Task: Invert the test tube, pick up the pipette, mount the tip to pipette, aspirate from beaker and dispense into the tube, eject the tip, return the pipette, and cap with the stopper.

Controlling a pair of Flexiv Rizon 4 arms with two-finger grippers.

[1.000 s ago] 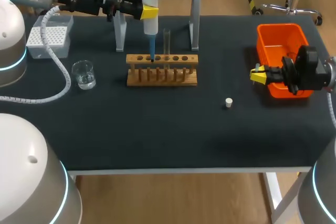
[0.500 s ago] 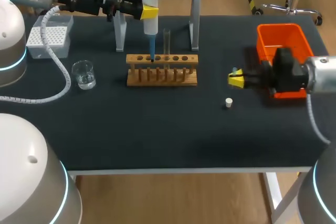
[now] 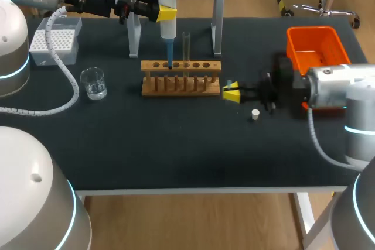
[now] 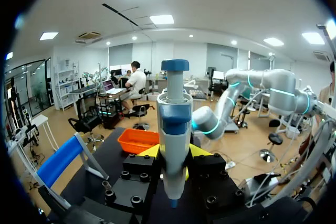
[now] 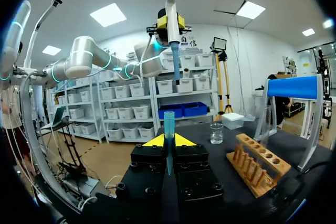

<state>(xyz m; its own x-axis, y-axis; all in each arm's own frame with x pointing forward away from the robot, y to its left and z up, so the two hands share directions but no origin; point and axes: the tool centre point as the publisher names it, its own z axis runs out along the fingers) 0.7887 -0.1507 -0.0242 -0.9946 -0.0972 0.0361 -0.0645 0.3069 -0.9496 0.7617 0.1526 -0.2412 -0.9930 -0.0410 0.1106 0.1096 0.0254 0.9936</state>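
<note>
Grips the pipette (image 3: 169,26) upright in the left tool (image 3: 166,13), upper middle of the head view. Lines its blue lower end up with the left holes of the wooden rack (image 3: 181,79) there, yet holds it well above the desk (image 3: 176,144), going by the right wrist view. Clamps a blue tapered pipette tip (image 5: 168,129) between the yellow fingers of the right tool (image 3: 231,93), wide end pointing up, right of centre and just beside the rack's right end.

Has the white stopper (image 3: 255,114) lying on the desk just below and right of that tool, apart from it. Shows the test tube (image 3: 186,48) standing in the rack, the beaker (image 3: 94,82) at left, the tip box (image 3: 54,40) at upper left and the orange bin (image 3: 313,45) at upper right.

Reads as the tip-mounting step, with pipette and loose tip each in a tool. Cannot tell whether a tip already sits on the pipette's end. Calls next for bringing the tip's wide mouth squarely under the shaft and pressing the two together. Risks skewing the tip if met off-axis.
</note>
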